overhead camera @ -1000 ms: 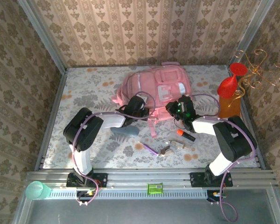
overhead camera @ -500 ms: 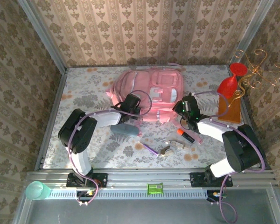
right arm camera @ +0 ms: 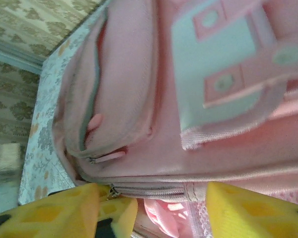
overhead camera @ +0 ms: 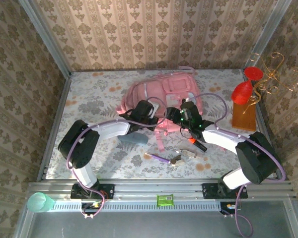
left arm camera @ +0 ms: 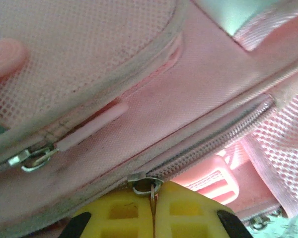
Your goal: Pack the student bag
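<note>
Locating the student bag [overhead camera: 164, 91] first, we are finding it lying flat at the far middle of the patterned table [overhead camera: 89, 99], front pockets facing up. The top view is giving us the surroundings that the wrist views are leaving out. A blue-grey pouch [overhead camera: 133, 139] is lying just beside the bag's near edge. A purple pen [overhead camera: 159, 157], an orange marker [overhead camera: 197, 144] and a small metal item [overhead camera: 178, 159] are lying nearer the arms' bases. A red glass [overhead camera: 242, 91] and a wooden block [overhead camera: 244, 116] are sitting at the right edge.

The left wrist view is supplying detail that the top view is hiding. The left gripper [left arm camera: 152, 201] is clenching its yellow fingers [left arm camera: 119, 210] together on the metal zipper pull [left arm camera: 150, 187] of a pocket seam. A second zipper pull [left arm camera: 32, 157] is lying free to the left.

In the right wrist view we are seeing the right gripper [right arm camera: 171, 210] released, its fingers [right arm camera: 253, 208] standing wide apart with the bag's pink lower edge between them. We cannot tell whether either pad is touching the fabric.
</note>
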Controlling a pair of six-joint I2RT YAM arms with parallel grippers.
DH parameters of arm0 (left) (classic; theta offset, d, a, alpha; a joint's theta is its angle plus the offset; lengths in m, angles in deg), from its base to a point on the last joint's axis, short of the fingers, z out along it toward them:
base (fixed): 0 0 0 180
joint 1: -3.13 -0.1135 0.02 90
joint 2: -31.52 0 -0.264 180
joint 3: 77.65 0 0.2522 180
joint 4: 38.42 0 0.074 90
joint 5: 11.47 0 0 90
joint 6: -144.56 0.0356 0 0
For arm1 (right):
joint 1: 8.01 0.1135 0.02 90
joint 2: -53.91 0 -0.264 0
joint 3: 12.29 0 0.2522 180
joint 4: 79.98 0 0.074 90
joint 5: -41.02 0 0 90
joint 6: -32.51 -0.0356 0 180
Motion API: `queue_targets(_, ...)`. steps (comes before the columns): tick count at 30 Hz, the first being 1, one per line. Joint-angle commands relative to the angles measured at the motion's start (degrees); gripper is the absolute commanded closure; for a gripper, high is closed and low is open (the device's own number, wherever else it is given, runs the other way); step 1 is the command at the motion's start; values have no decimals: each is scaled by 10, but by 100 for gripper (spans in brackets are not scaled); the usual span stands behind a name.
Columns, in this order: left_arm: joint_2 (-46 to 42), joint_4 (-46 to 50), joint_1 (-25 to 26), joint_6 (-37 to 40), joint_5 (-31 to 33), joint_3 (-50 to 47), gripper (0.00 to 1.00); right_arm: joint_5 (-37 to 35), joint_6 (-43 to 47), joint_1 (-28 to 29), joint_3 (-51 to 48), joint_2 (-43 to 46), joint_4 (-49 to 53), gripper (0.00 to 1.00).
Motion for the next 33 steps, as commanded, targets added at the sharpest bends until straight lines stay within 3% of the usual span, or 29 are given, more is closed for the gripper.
queue_targets(1,-17,-23,11,-13,-39,30,100,-25,-49,3,-12,-5,31,35)
queue_targets(10,-10,-36,16,-12,-32,19,100,-59,-92,-17,-14,-44,-6,35)
queue_targets(19,-13,-43,17,1,-30,-4,100,-56,-162,-49,-13,-105,-94,45)
queue_targets(22,-11,-42,18,9,-24,-11,100,-63,-170,-51,-10,-108,-100,57)
queue_targets(27,-4,-41,16,20,-25,-12,100,-72,-188,-49,-19,-108,-124,96)
queue_targets(28,-3,-42,16,20,-27,-11,100,-74,-192,-48,-20,-108,-127,100)
queue_targets(33,11,-52,18,12,-40,2,100,-82,-212,-26,-32,-106,-161,100)
